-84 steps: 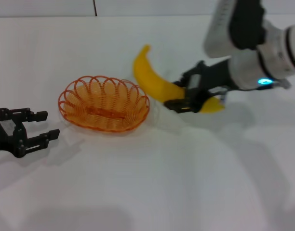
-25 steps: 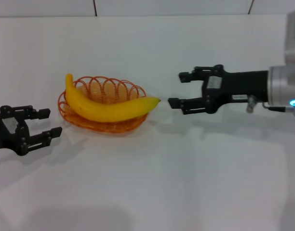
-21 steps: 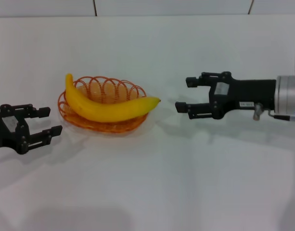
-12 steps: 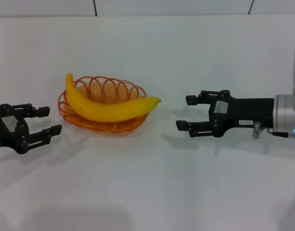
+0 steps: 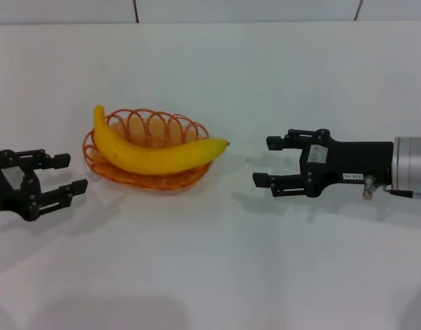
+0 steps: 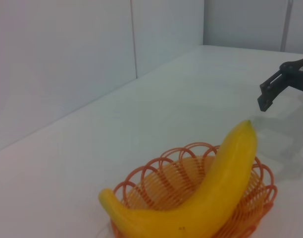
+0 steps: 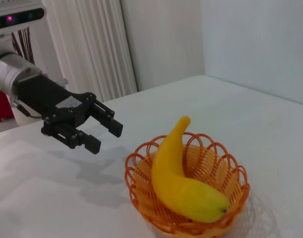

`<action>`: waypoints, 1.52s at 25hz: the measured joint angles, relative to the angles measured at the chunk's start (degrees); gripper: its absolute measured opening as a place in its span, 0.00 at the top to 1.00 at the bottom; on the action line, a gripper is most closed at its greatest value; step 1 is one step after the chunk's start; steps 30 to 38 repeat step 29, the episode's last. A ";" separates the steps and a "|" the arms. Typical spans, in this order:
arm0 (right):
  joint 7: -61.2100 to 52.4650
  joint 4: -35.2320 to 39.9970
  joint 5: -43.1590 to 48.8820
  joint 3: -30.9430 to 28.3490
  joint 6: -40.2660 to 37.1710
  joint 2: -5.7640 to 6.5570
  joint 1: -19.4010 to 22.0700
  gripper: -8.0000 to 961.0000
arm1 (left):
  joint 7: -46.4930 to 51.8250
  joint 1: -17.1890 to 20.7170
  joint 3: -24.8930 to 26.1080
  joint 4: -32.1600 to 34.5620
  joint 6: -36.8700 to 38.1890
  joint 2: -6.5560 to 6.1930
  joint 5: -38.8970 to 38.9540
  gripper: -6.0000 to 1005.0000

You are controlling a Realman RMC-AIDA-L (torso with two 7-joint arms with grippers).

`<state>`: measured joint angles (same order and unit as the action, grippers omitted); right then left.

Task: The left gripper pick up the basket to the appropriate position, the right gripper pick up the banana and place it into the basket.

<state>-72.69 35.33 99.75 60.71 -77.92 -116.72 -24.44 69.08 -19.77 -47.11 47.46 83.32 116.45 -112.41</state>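
Right pincer (image 5: 264,161) open, empty, near banana (image 5: 152,152) in basket (image 5: 104,168).

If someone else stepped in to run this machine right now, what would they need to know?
Left tool: open, empty, low over the table to the basket's left.
Right tool: open, empty, to the basket's right, clear of the banana's tip.
Banana: lying in the orange wire basket, both ends sticking out over the rim.
Done: banana is in the basket.
Left: nothing obvious; perhaps park both arms.
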 joint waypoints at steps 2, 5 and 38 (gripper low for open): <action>0.03 -0.01 -0.02 -0.01 -0.02 0.00 0.00 0.14 | 0.00 -0.02 0.00 0.00 0.00 0.00 0.00 0.44; 0.04 -0.03 -0.11 -0.04 -0.35 0.00 0.01 0.14 | 0.00 0.00 0.06 0.00 0.00 0.00 0.04 0.44; 0.19 -0.08 -0.18 -1.04 -1.63 0.00 1.07 0.14 | -0.88 -0.35 0.18 0.00 0.00 0.00 0.09 0.44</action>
